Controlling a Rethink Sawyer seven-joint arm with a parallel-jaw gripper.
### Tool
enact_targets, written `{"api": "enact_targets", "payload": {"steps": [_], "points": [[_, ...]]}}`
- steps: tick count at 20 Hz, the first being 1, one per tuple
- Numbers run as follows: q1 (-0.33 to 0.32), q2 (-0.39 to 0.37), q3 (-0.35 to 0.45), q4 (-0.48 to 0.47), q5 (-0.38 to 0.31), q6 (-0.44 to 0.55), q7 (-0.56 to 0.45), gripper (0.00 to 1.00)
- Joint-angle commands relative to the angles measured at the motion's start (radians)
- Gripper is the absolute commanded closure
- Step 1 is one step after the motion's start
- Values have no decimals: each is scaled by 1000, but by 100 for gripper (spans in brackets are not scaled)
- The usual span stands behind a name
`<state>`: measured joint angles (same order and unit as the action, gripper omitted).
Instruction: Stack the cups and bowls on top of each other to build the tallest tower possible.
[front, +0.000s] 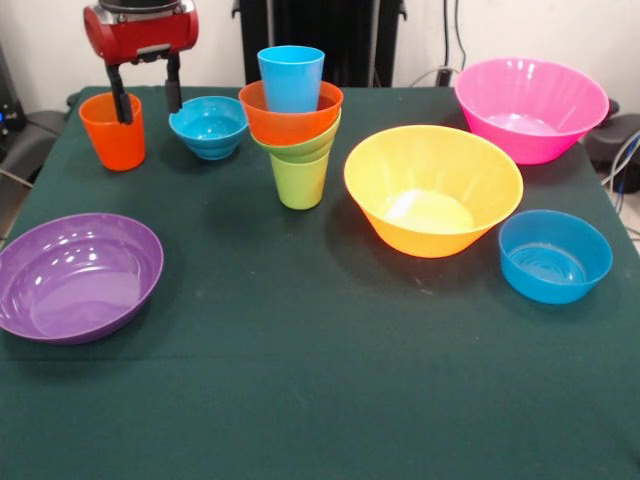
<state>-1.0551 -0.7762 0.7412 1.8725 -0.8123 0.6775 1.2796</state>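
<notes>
Nearest: large purple plastic bowl (78, 277), front left on dark green table (320, 400); medium blue bowl (554, 256) front right. Centre: wide yellow-orange bowl (432, 189). Far right: pink bowl (531, 108). Tower (293, 125): lime green tumbler (299, 180), green bowl (305, 147), orange bowl (290, 118), light blue cup (291, 78) on top. Far left: orange tumbler (113, 132), small blue bowl (208, 126) beside it. Gripper (146, 102): fingers spread wide, holding nothing, one finger at the orange tumbler's rim.

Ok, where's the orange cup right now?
Front view, far left: the orange cup stands beside the small blue bowl, with the claw just above it.
</notes>
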Motion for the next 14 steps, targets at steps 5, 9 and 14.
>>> {"api": "enact_targets", "payload": {"steps": [5,9,14], "points": [[-1,-41,30,121,-52,-108,-74,0],[-23,-98,51,175,-21,-119,-79,0],[-27,-115,57,191,10,-79,-89,0]]}}
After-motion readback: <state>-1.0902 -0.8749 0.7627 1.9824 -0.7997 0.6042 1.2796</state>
